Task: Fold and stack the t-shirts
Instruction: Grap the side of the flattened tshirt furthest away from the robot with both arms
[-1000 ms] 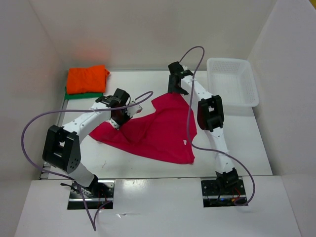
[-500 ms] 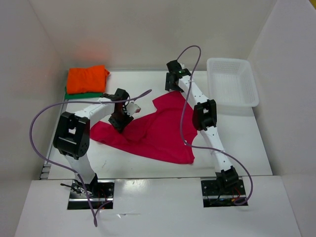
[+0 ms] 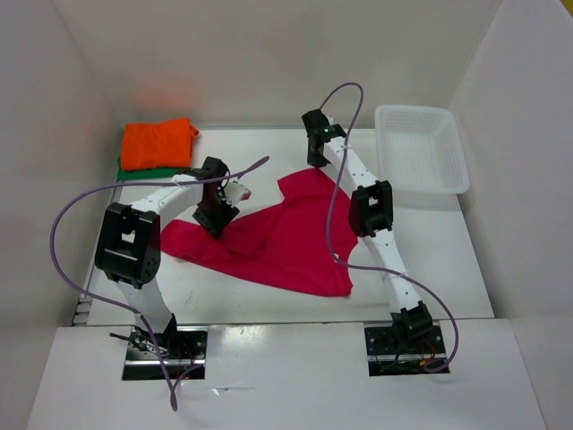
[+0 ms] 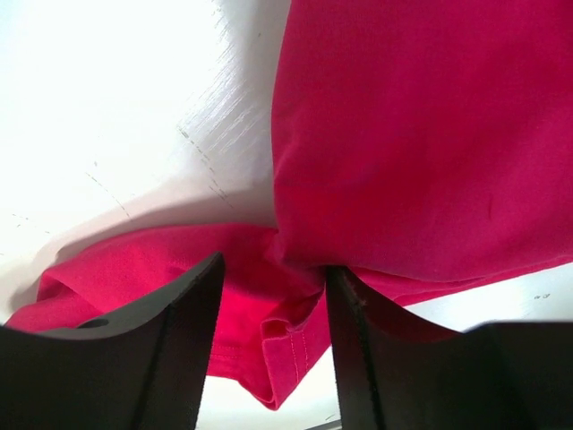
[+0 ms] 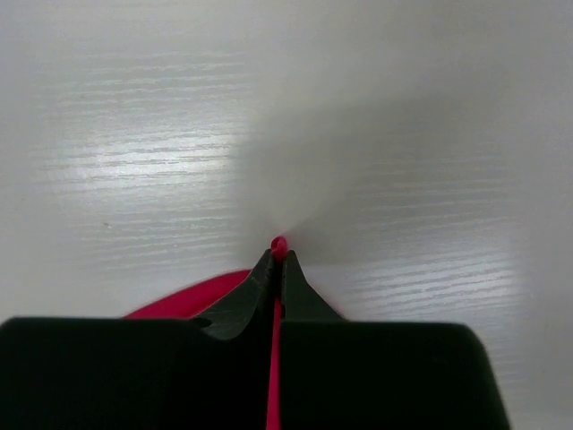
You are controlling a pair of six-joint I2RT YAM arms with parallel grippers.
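The magenta-red t-shirt (image 3: 277, 237) lies spread and rumpled in the middle of the table. My right gripper (image 3: 315, 159) is at its far corner, shut on the cloth edge; a sliver of red (image 5: 279, 244) pokes out between the fingertips of that gripper (image 5: 279, 254). My left gripper (image 3: 218, 219) is low over the shirt's left part, open, with a hemmed fold of the shirt (image 4: 286, 349) loose between the fingers of that gripper (image 4: 274, 269). The orange t-shirt (image 3: 158, 143) lies folded on the green t-shirt (image 3: 148, 173) at the far left.
A white mesh basket (image 3: 421, 148) stands at the far right of the table. White walls enclose the table on the left, back and right. Purple cables loop off both arms.
My left gripper has opened and let go of the shirt's left part, a little lower than before. My right gripper has shut on the shirt's far corner.
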